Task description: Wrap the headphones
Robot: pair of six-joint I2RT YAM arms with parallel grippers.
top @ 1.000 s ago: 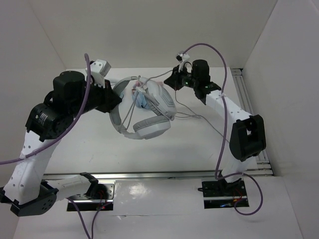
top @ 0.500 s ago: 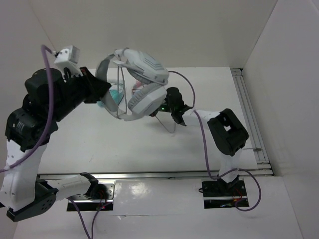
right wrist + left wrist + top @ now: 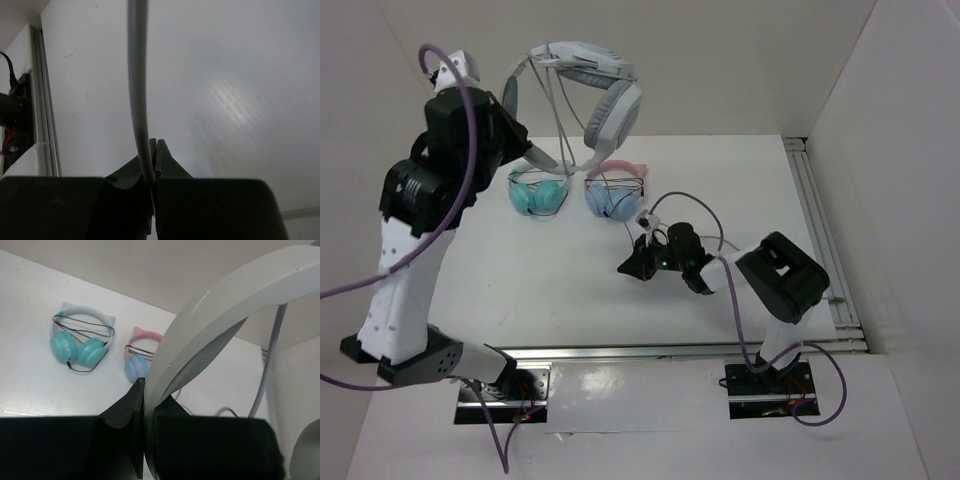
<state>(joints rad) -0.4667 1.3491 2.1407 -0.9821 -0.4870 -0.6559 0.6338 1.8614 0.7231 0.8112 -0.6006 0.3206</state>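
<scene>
The large light grey headphones [image 3: 588, 78] hang high in the air above the back of the table. My left gripper [image 3: 512, 108] is shut on their wide band [image 3: 225, 305]; in the left wrist view the gripper [image 3: 149, 390] pinches the band between both fingers. The thin grey cable [image 3: 563, 120] runs down from the headphones. My right gripper [image 3: 630, 268] is low over the middle of the table, shut on the cable [image 3: 139, 75], which rises out from between its closed fingertips in the right wrist view, where the gripper [image 3: 155, 144] shows.
A teal pair with a white band [image 3: 538, 192] and a blue pair with a pink band [image 3: 610, 195] lie at the back of the table, both also in the left wrist view: teal [image 3: 80, 347], blue [image 3: 137, 365]. A metal rail [image 3: 820, 220] runs along the right edge.
My left arm has lifted the headphones up and back, uncovering the two small pairs. My right gripper has moved from the back down and nearer, to the table's middle.
</scene>
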